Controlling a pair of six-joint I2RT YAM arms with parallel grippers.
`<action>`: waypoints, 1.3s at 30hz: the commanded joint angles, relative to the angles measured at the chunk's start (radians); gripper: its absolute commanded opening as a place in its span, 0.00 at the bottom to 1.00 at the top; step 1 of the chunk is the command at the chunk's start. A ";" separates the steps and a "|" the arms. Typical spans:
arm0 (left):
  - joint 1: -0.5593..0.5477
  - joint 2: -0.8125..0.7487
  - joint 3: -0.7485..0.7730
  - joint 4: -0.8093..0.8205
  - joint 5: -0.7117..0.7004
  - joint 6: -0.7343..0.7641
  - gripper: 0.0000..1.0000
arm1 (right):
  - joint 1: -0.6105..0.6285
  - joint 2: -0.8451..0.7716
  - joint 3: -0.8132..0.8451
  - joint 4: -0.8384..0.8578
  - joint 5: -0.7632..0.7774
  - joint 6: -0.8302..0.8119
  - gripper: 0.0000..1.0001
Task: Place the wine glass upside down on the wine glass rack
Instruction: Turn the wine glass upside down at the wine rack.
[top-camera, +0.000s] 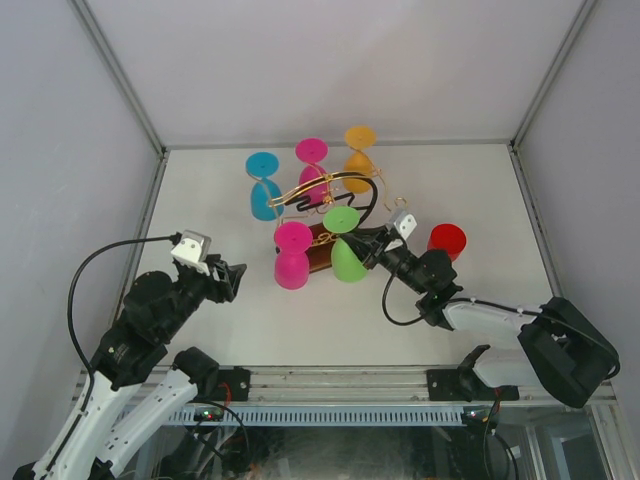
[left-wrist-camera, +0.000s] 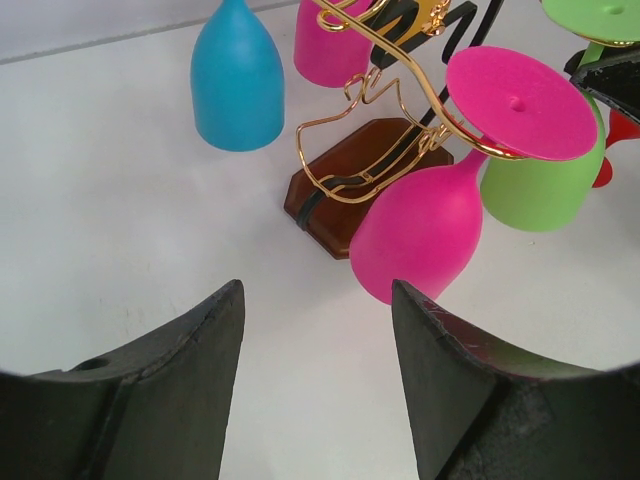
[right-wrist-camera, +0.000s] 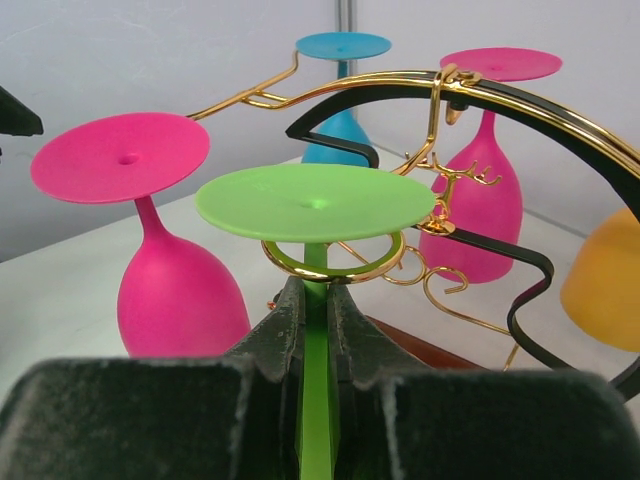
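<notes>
Nearest, the right gripper (right-wrist-camera: 318, 300) is clamped tight on the thin stem of the lime-green wine glass (right-wrist-camera: 316, 202), which hangs bowl down, its flat round foot just above a gold curl of the wine glass rack (left-wrist-camera: 330, 220), while farther left the left gripper (top-camera: 232, 278) stands parted and empty.

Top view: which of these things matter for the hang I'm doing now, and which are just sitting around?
In the job: green wine glass, stem clamped in the right gripper; wine glass rack.

Just there: red glass on the table; blue glass, orange glass, near pink glass and far pink glass, hung on the rack; left gripper, open, empty.
</notes>
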 joint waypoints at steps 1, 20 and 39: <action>0.007 0.016 -0.010 0.044 0.011 0.010 0.64 | -0.001 -0.049 -0.014 0.077 0.069 -0.007 0.00; 0.007 0.023 -0.009 0.041 0.010 0.010 0.64 | -0.003 -0.049 -0.072 0.152 0.116 -0.049 0.00; 0.007 0.023 0.004 0.031 0.002 -0.012 0.64 | -0.006 -0.027 0.075 -0.164 0.155 -0.056 0.08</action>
